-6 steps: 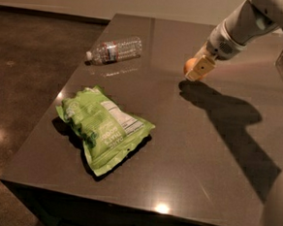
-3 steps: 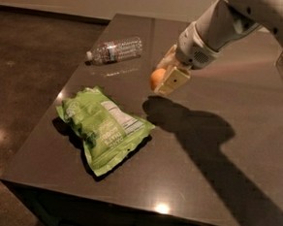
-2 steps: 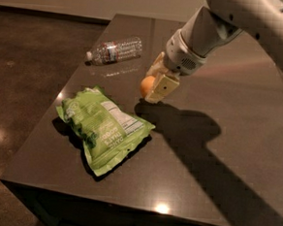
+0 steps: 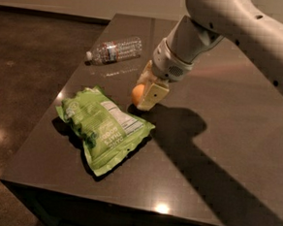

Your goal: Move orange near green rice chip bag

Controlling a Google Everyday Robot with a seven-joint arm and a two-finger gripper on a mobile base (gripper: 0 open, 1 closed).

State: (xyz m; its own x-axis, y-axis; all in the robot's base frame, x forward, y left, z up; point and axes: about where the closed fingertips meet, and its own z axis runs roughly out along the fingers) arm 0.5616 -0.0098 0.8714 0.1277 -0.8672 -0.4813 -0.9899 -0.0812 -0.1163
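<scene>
The gripper [image 4: 144,93] is opening around the orange [image 4: 137,94], low over the dark shiny table [image 4: 235,155], just beside the green rice chip bag [image 4: 104,127] at its 1 o'clock. A water bottle [image 4: 114,50] lies at the bag's 12 o'clock. Brown floor [image 4: 24,53] spreads at 9 o'clock.

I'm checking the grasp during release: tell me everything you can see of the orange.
The orange is a small, round fruit with matte orange skin. Only its left side shows; the rest is hidden by the gripper, whose jaws are opening around it. It is low over the dark table, just beyond the upper right edge of the green rice chip bag, with a narrow gap between them. Whether it rests on the table cannot be told.
</scene>
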